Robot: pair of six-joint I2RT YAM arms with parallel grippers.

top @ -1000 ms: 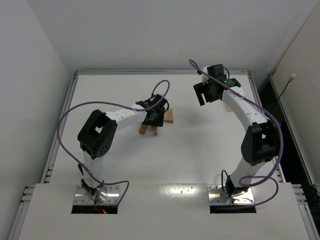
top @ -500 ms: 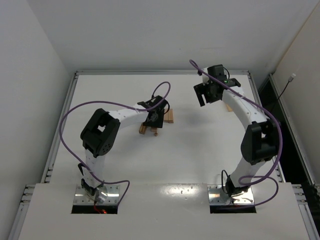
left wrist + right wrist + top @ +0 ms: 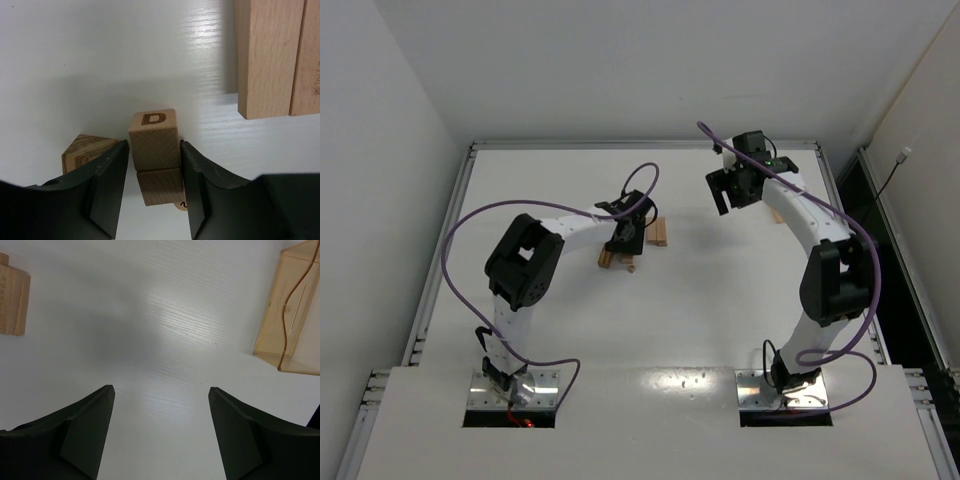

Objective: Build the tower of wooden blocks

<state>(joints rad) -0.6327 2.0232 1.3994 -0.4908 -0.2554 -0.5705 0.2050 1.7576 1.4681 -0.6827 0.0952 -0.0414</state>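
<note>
My left end effector (image 3: pixel 154 146) is on a block (image 3: pixel 152 131); the right end effector (image 3: pixel 160 392) is idle.
Since a second ago the left elbow has edged right, the tip hardly moving. Only the left wrist view shows its fingers pressed, I think, against both sides of the D-marked block. Other blocks lie near on the counter (image 3: pixel 75 50). The right one gapes wide, holding nothing.

- The white table (image 3: pixel 720 300) lies under me. Up close it shows a faint, wood-like grain, with a soft grey shadow across it.
- A translucent tan plastic tray (image 3: pixel 287 315) rests on the table at my far right.
- A metal rail (image 3: pixel 442 260) runs along the table's left edge.
- Plain white walls (image 3: pixel 650 60) stand behind and to the left.
- A thin dark cord (image 3: pixel 892 176) with a white plug hangs beyond the table's right edge.
</note>
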